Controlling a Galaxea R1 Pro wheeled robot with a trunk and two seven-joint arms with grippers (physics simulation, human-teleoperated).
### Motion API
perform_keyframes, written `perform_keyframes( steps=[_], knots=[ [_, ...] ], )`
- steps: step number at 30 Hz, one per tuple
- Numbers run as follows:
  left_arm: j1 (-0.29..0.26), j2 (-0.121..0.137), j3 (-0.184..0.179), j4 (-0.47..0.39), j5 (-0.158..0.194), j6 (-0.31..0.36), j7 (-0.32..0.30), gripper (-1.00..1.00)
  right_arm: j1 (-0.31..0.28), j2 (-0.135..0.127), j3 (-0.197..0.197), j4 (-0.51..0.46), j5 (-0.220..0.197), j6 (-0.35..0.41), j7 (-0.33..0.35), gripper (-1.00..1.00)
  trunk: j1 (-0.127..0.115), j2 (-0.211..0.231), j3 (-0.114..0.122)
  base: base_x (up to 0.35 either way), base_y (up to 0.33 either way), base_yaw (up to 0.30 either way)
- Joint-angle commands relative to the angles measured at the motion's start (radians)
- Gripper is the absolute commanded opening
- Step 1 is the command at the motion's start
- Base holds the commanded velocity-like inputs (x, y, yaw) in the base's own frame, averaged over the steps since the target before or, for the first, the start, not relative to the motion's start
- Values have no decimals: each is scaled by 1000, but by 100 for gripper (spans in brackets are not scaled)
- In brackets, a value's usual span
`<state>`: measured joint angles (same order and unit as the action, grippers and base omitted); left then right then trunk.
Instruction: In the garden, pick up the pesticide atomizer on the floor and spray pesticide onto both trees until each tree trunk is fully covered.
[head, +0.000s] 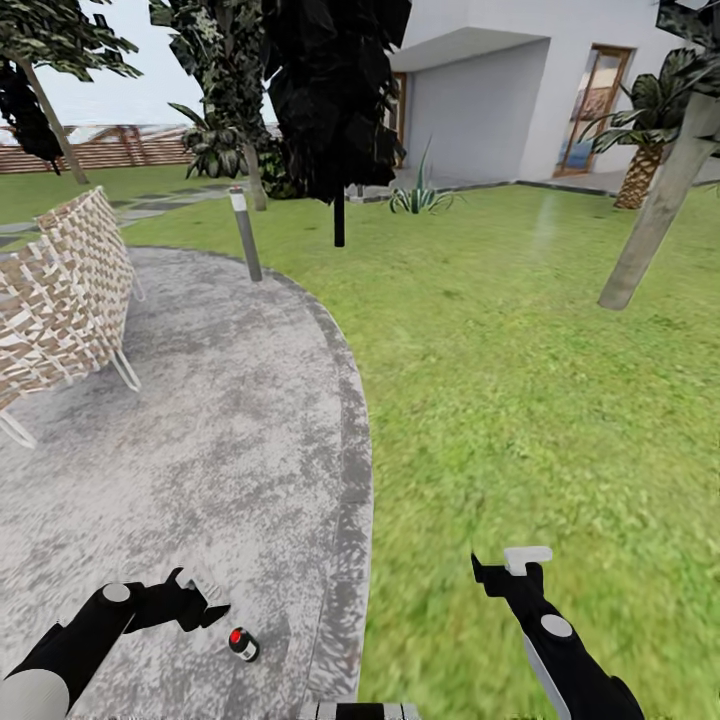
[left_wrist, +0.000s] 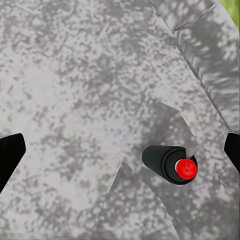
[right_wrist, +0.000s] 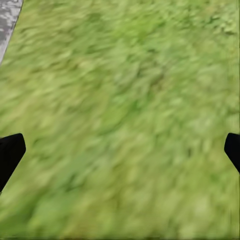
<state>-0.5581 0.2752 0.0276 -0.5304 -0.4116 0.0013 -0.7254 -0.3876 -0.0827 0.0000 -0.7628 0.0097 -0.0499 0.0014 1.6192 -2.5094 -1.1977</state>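
Note:
The pesticide atomizer, a small dark bottle with a red top, stands on the speckled grey concrete floor close to its rounded edge. My left gripper hovers open just left of and above it. In the left wrist view the atomizer lies between the spread fingertips, nearer one side, on the floor. My right gripper hangs open over the grass; its wrist view has the gripper over lawn. One pale mottled tree trunk leans at the right.
A woven chair stands on the paving at the left, and a grey bollard at its far rim. A black columnar tree, a palm, the white house and a slatted fence lie beyond.

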Motion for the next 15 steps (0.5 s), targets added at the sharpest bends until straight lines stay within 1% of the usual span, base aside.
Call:
perform_keyframes(
  steps=[1, 8, 12, 13, 15],
  knots=[
    [0, 0, 3, -1, -6, 0, -5, 100, 0, 0, 0, 0, 1, -3, 0, 100, 0, -1, -6, 0, 0, 0],
    [1, 1, 3, 0, -8, 0, -5, 100, 0, 0, 0, 0, 1, -2, 0, 100, 3, -2, -45, 0, 0, 0],
    [2, 1, -3, -1, -23, -58, -7, 100, 0, 0, -1, 0, 1, -2, 0, 100, 5, -3, -66, 0, 0, 0],
    [2, 1, -5, -2, -62, -73, -9, 100, 0, 0, -1, 0, 1, -2, 0, 100, 6, -3, -72, 0, 0, 0],
    [2, 1, -5, -3, -103, -77, -10, 100, 0, 0, -1, 0, 1, -3, 0, 100, 6, -4, -83, 0, 0, 0]
  ],
)
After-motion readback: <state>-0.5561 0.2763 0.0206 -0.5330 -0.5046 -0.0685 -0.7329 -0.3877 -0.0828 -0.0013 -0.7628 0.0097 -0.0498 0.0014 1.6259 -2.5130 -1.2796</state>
